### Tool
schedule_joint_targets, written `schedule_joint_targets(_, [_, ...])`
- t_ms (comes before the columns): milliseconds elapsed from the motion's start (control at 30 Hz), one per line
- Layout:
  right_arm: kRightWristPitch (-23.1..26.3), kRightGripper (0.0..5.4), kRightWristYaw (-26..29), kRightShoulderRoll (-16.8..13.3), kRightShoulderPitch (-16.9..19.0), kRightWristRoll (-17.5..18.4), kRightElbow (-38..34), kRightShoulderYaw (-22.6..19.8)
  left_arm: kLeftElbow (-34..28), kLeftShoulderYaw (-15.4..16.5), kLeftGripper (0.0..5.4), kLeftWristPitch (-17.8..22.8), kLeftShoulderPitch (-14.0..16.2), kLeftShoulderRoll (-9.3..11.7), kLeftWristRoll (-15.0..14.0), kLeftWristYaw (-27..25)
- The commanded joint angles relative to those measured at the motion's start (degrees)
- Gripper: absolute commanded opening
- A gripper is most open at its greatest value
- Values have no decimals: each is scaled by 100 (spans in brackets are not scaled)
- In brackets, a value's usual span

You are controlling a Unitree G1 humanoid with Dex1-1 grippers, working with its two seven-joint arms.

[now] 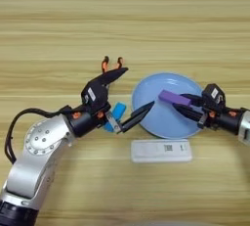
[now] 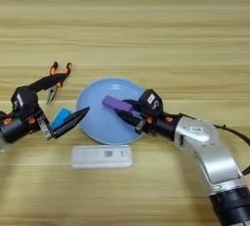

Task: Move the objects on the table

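Where the light wooden table (image 1: 146, 19) with its horizontal grain stripes comes nearest the camera, a flat white rectangular device with a small dark code mark (image 1: 161, 150) lies lengthwise, clear of both arms. Just beyond it sits a round pale blue plate (image 1: 156, 117), and to the plate's left a small bright blue block (image 1: 117, 111) rests on the wood.

The left gripper (image 1: 137, 92) reaches in from the left on a silver arm with orange joint marks. Its two black fingers are spread wide and hold nothing: the nearer finger (image 1: 139, 115) points at the plate's left rim, just past the blue block, while the farther finger (image 1: 113, 76) points up and right toward the pliers.

The right gripper (image 2: 128, 112) comes in from the right and is over the plate. Its black fingers are closed narrowly on one end of the flat purple rectangular bar (image 2: 117, 104), which it holds; the bar's free end points left over the plate's middle. Whether the bar touches the plate or is just above it cannot be told.

Farthest back, the needle-nose pliers with orange-and-black handles (image 1: 111, 65) lie on the table left of the plate, handle ends pointing away from the robot, partly hidden by the left gripper's upper finger.
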Motion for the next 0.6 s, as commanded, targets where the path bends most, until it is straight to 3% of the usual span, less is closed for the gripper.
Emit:
schedule_joint_targets(33, [87, 142, -429, 292, -193, -207, 275, 14, 193, 150, 540, -136, 12, -249, 116, 400])
schedule_joint_targets(200, [86, 142, -628, 472, -238, -366, 380, 83, 397, 369, 540, -192, -31, -583, 235, 1037])
schedule_joint_targets(367, [201, 142, -823, 622, -239, -503, 403, 145, 561, 528, 540, -358, -105, -856, 529, 1631])
schedule_joint_targets(467, [232, 142, -857, 668, -234, -574, 397, 211, 685, 677, 540, -207, -163, -1125, 578, 2123])
schedule_joint_targets(600, [276, 142, -905, 700, -274, -654, 470, 254, 964, 761, 540, -302, -237, -1237, 915, 2582])
